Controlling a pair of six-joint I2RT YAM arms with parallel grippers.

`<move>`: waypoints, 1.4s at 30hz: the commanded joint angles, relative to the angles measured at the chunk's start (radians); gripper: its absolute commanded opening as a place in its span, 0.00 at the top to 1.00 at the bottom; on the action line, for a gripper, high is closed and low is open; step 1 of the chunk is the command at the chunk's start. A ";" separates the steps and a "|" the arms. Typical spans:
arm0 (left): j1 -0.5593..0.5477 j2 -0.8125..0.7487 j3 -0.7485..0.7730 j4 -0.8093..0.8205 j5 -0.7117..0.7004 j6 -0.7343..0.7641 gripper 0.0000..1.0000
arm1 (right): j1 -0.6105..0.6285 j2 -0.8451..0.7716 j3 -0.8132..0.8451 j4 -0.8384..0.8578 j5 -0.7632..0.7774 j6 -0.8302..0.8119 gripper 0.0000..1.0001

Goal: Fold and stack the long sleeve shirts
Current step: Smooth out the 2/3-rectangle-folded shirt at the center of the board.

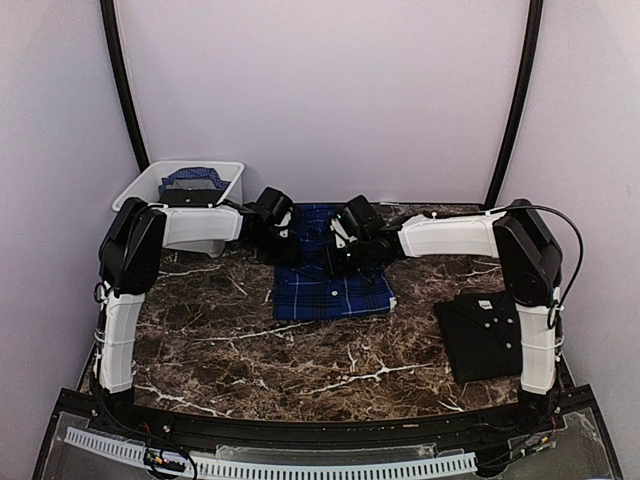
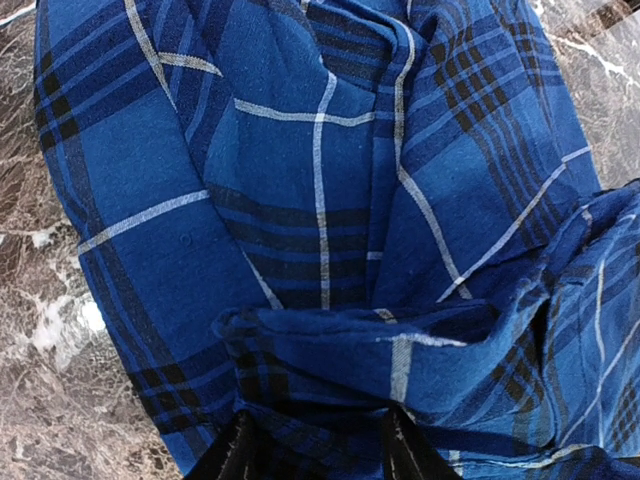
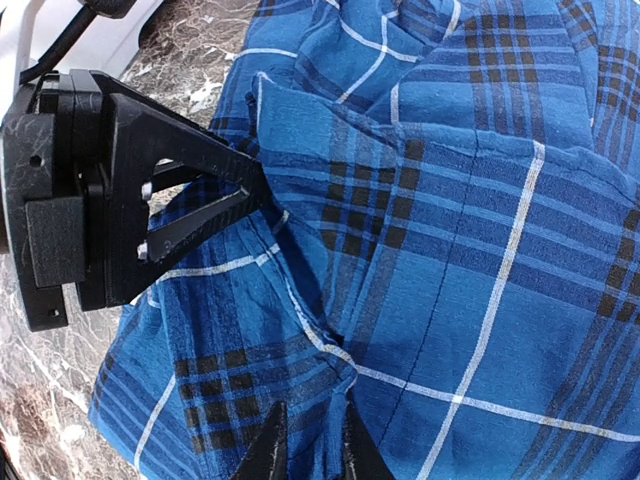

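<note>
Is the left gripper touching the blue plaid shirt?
Touching. The right wrist view shows the left gripper closing on a fold of the blue plaid shirt.

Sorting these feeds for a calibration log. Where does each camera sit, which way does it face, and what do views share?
Top external: above and behind the bases, facing down over the table; both arms, left gripper and right gripper at the blue plaid shirt.
Left wrist: on that wrist, facing down at bunched plaid; own fingers at bottom.
Right wrist: on that wrist, facing the plaid; own fingers at bottom.
Shared: right wrist and top both show the left gripper at the plaid.
</note>
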 commanded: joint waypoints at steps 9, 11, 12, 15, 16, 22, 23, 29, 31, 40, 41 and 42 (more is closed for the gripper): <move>-0.008 -0.012 0.066 -0.078 -0.088 0.013 0.83 | 0.009 -0.021 0.000 -0.007 0.037 -0.022 0.88; -0.008 -0.024 0.068 -0.074 -0.083 0.009 0.85 | 0.011 -0.018 0.008 -0.009 0.039 -0.027 0.90; -0.008 -0.032 0.068 -0.072 -0.080 0.008 0.87 | 0.010 -0.016 0.015 -0.010 0.039 -0.030 0.91; -0.008 -0.041 0.067 -0.062 -0.060 0.004 0.90 | 0.009 -0.006 0.038 -0.018 0.077 -0.040 0.94; -0.007 -0.043 0.068 -0.061 -0.057 0.003 0.92 | 0.010 0.002 0.047 -0.021 0.083 -0.044 0.96; 0.000 -0.054 0.060 -0.058 -0.041 -0.008 1.00 | 0.010 0.017 0.090 -0.025 0.101 -0.062 1.00; 0.001 -0.056 0.059 -0.058 -0.041 -0.010 1.00 | 0.009 0.018 0.094 -0.021 0.105 -0.067 1.00; 0.028 -0.090 0.023 -0.038 -0.041 -0.046 1.00 | 0.011 0.020 0.117 0.041 0.142 -0.114 1.00; 0.038 -0.106 0.009 -0.028 -0.041 -0.058 1.00 | 0.011 0.039 0.144 0.049 0.168 -0.132 1.00; 0.057 -0.120 -0.034 -0.003 0.007 -0.083 0.83 | 0.006 0.155 0.229 0.052 0.246 -0.138 1.00; 0.056 -0.120 -0.036 -0.002 0.010 -0.084 0.80 | 0.003 0.169 0.241 0.049 0.255 -0.133 1.00; 0.056 -0.120 -0.038 -0.001 0.013 -0.085 0.79 | 0.002 0.181 0.250 0.049 0.263 -0.129 1.00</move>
